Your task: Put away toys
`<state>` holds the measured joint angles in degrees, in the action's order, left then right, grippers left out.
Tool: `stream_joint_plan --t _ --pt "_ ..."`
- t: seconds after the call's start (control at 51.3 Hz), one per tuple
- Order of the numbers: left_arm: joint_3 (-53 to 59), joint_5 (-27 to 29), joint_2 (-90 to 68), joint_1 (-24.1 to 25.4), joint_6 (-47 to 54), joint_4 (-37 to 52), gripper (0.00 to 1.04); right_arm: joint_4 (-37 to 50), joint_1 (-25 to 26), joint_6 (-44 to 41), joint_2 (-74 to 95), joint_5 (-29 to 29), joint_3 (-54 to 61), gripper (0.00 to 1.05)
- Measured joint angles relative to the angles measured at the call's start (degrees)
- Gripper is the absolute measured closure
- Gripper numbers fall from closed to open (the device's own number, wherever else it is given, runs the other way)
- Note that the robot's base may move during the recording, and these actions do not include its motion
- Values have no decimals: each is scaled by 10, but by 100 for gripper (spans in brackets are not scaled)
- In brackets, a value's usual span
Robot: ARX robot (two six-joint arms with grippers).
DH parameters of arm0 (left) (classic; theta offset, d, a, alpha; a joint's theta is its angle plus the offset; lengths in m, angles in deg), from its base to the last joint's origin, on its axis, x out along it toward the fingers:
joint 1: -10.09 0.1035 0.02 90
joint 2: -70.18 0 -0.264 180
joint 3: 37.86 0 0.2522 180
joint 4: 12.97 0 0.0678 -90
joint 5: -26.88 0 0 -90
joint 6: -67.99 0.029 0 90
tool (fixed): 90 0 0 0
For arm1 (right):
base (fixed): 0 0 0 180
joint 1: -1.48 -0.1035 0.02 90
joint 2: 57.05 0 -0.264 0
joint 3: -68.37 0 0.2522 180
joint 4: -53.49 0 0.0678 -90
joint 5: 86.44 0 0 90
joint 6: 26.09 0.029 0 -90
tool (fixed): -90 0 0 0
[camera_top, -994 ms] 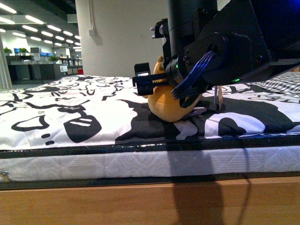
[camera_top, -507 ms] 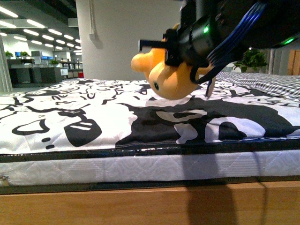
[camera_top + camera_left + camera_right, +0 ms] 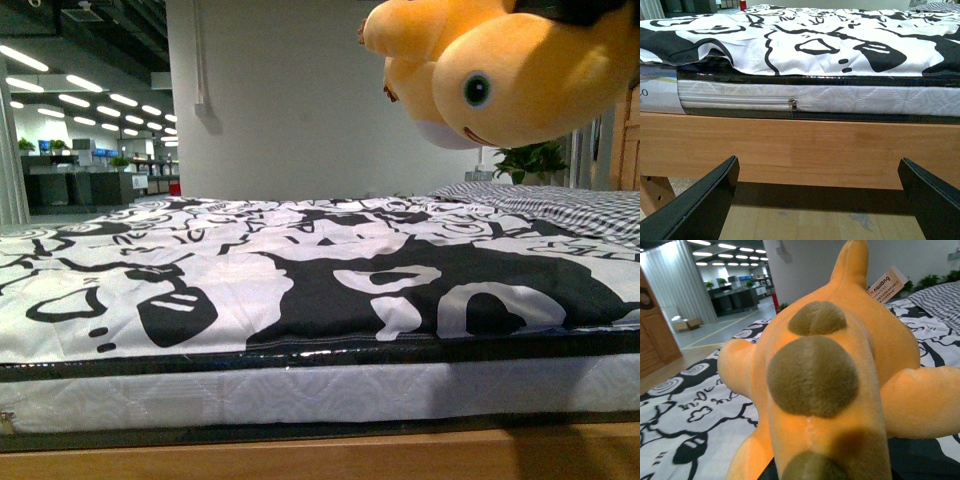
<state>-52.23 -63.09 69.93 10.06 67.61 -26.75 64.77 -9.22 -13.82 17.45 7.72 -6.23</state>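
Well, the front view holds one plush toy [image 3: 520, 75], up in the air near the top right, clear above one bed [image 3: 300, 290] with a black-and-white sheet, a white mattress and a wooden frame. Behind are a white wall, one potted plant [image 3: 530, 158] and an office hall with ceiling lights. The toy is orange-yellow, with a round eye and a cream patch. A dark bit of the right gripper [image 3: 572, 8] sits on top of it and grips it.

In the left wrist view, the left gripper [image 3: 817, 161] is spread wide with nothing between its two fingers, low in front of the bed frame.

In the right wrist view, the toy's back fills the picture: three brown spots, one tail and one paper tag [image 3: 885, 285].
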Motion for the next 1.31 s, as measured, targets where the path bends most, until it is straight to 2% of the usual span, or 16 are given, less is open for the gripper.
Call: stream_joint_plan --t 0.156,0.292,0.429,0.682,0.799,0.897,0.994,1.111,1.306 --pt "0 0 0 0 0 0 6 -5 32 7 -117 76 106 97" --pt "0 0 0 0 0 0 6 -35 91 33 -254 148 214 97" --pt "0 0 0 0 0 0 6 -83 119 43 -372 183 298 97" --pt "0 0 0 0 0 0 6 -148 84 47 -496 150 390 97" --pt "0 0 0 0 0 0 6 -176 46 49 -547 107 424 97" --pt "0 0 0 0 0 0 6 -199 -5 42 -595 54 456 97" --pt "0 0 0 0 0 0 6 -198 -32 42 -616 33 480 97" --pt "0 0 0 0 0 0 6 -182 -27 42 -630 24 502 97" --pt "0 0 0 0 0 0 6 -152 15 44 -659 19 537 97"
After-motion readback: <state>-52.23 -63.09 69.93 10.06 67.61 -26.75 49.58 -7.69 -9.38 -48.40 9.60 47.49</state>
